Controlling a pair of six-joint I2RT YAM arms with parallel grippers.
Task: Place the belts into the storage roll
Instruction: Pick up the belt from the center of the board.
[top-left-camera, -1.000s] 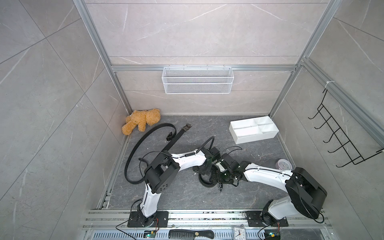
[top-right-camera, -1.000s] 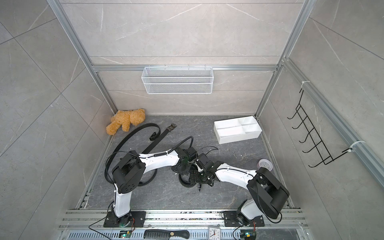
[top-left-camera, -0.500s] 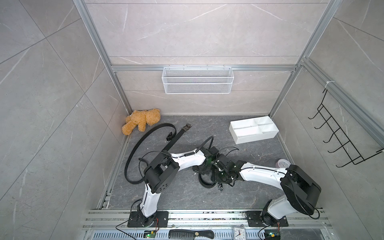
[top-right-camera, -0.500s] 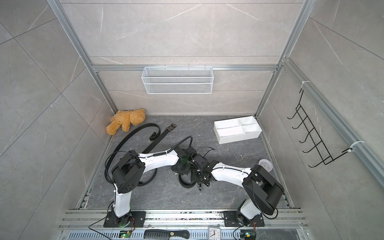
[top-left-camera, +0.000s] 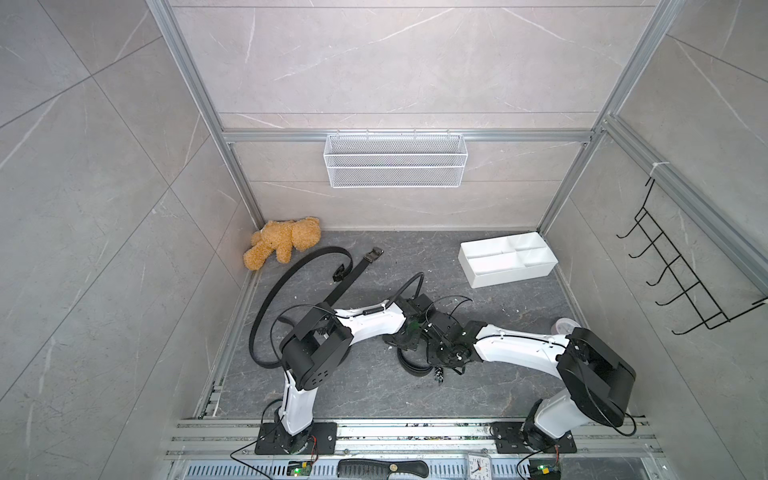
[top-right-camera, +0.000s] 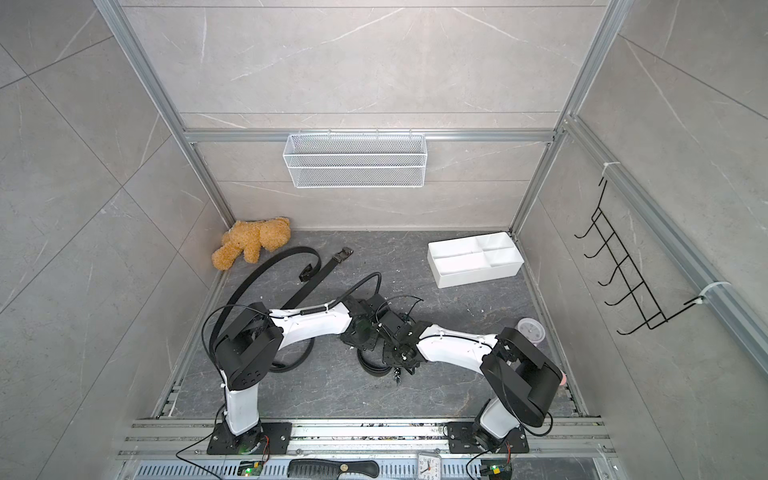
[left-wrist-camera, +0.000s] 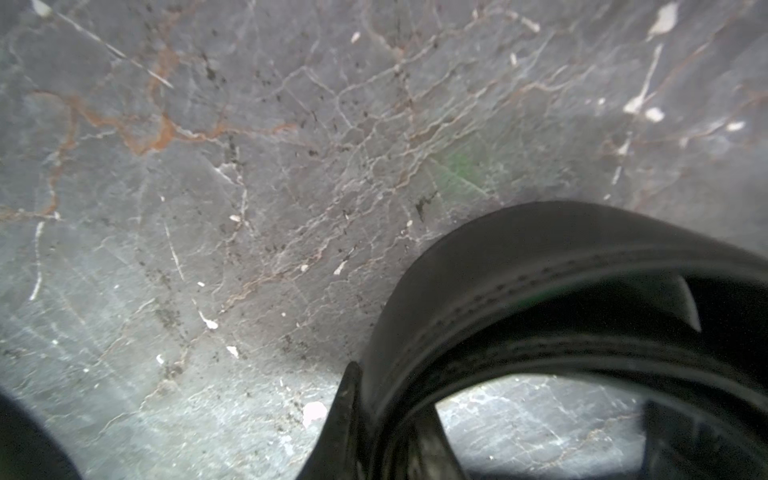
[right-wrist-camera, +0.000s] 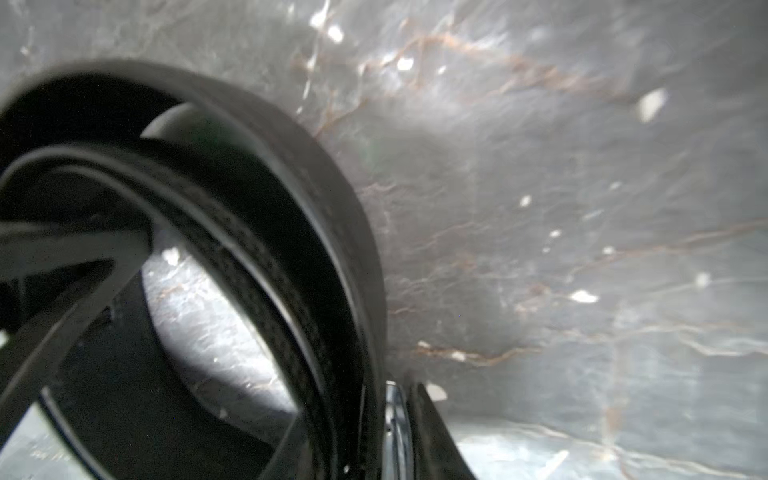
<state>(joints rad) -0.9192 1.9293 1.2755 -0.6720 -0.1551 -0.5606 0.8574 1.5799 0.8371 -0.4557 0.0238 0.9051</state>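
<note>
**Entry: coiled belt (top-left-camera: 411, 366), mid-transfer**

- **Location.** It stands on edge on the counter (top-left-camera: 511, 332) at the centre, under both wrists. It is well apart from the storage roll (top-left-camera: 511, 277) at the back right, whose four compartments look empty to me.
- **Left tool (left-wrist-camera: 390, 430).** It is nearly closed, with one finger outside the coil wall and one inside. I read this as a pinch on the belt's layers.
- **Right tool (right-wrist-camera: 382, 436).** I see one finger tight against the outside of the same wall. Its partner shows only dimly inside the coil, but the tool seems to grip the belt.
- **Other stock.** Two loose belts lie uncoiled at the left, a curved one (top-left-camera: 291, 276) and a straight one (top-left-camera: 353, 277), near the teddy bear (top-left-camera: 282, 243).

**Hazards, as I judge them**

- **Unwinding.** If either tool lets go before the other has a firm pinch, the springy strap could open out and be too wide for a compartment.
- **Partial grip.** A pinch on the outer turns alone could let the inner turns slide out during a lift.
- **Crowding.** The two tools sit almost touching, so a careless move could knock one against the other or drag the coil sideways.
- **Buckle.** I cannot place it in the coil. If it hangs free, it may catch the roll's rim.
</note>
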